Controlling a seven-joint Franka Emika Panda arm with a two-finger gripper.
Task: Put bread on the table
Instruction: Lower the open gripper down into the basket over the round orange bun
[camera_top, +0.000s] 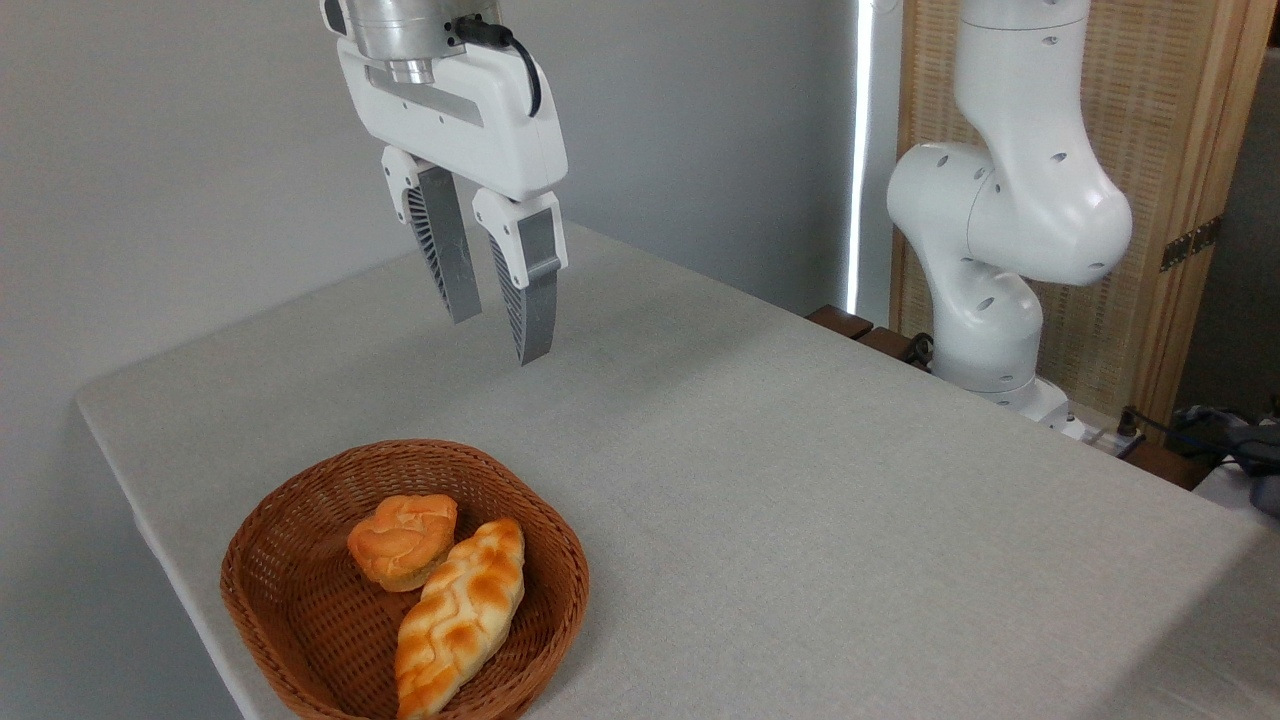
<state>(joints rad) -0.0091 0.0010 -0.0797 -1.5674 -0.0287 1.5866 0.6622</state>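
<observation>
The bread (402, 540), a small round golden-orange bun with a lobed top, lies inside a brown wicker basket (290, 620) at the front left of the table (800, 500). It leans against a longer braided loaf (462, 615) in the same basket. My gripper (498, 338) hangs high above the tabletop, behind the basket and well clear of the bread. Its two grey ribbed fingers (535, 300) point down with a wide gap between them and nothing held.
The robot's white base and arm (1000, 250) stand at the table's far right edge. Behind it is a wooden lattice screen (1150, 150). Cables and a dark object (1230, 440) lie at the right. The table's left edge drops off near the basket.
</observation>
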